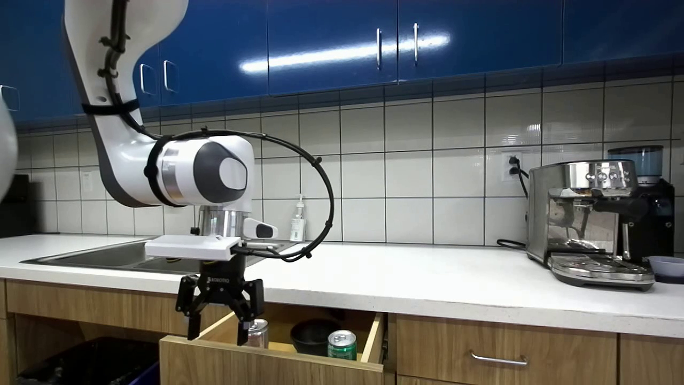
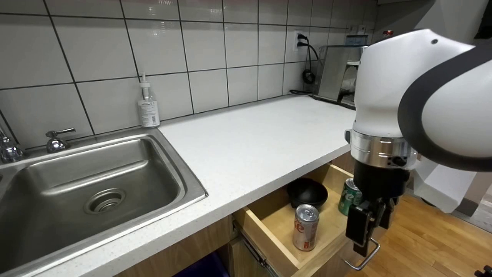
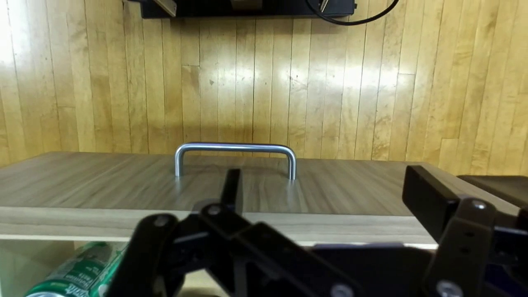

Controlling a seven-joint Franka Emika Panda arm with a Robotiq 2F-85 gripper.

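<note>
My gripper (image 1: 218, 336) is open, points down and holds nothing. It hangs over the front of the open wooden drawer (image 1: 272, 359), which also shows in an exterior view (image 2: 265, 234). In the wrist view the spread fingers (image 3: 324, 175) are above the drawer front (image 3: 350, 189) and apart from the metal handle (image 3: 235, 147). The handle also shows in an exterior view (image 2: 369, 257). Inside the drawer stand a silver can (image 2: 306, 227), a green can (image 2: 349, 197) and a black bowl (image 2: 307, 192). The green can is partly hidden in the wrist view (image 3: 78, 268).
The white countertop (image 1: 406, 272) overhangs the drawer. A steel sink (image 2: 161, 154) and a soap bottle (image 2: 148, 109) are beside it. An espresso machine (image 1: 582, 224) stands on the counter. A dark bin (image 1: 96, 363) is below. Blue cabinets (image 1: 331, 43) hang above.
</note>
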